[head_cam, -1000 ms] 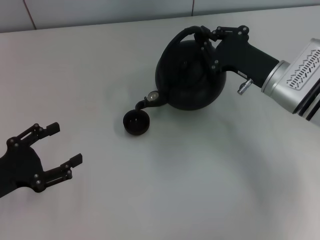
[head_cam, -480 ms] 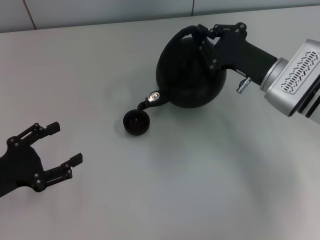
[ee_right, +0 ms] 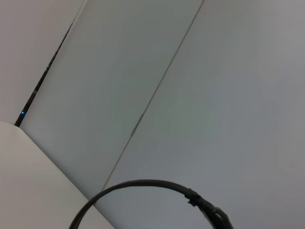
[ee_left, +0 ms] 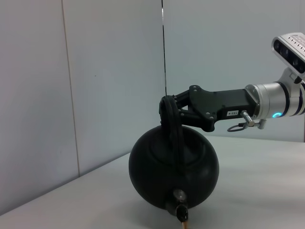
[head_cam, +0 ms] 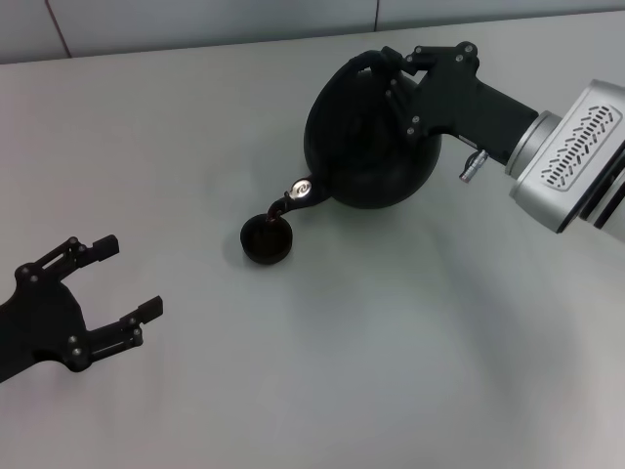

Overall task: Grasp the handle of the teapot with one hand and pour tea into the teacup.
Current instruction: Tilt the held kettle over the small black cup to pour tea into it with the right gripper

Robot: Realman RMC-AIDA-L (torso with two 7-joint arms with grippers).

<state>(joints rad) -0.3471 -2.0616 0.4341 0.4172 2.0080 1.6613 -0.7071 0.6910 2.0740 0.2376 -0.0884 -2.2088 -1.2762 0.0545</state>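
Note:
The round black teapot [head_cam: 371,147] is held off the table and tilted, its short spout [head_cam: 298,193] pointing down over the rim of the small black teacup [head_cam: 267,240]. The cup's inside looks brownish. My right gripper [head_cam: 395,74] is shut on the arched handle [head_cam: 363,64] at the pot's top. The left wrist view shows the teapot [ee_left: 174,174] from the spout side, with the right gripper [ee_left: 175,108] clamped on the handle [ee_left: 169,117]. My left gripper [head_cam: 130,277] is open and empty at the near left, well away from the cup.
The grey table [head_cam: 371,342] carries only the teapot and the cup. A pale panelled wall [ee_left: 95,95] stands behind the table. A thin black arc [ee_right: 138,183] crosses the right wrist view.
My right gripper has shifted slightly with the teapot, which has tipped further. The spout has stayed over the cup. The left arm has barely moved.

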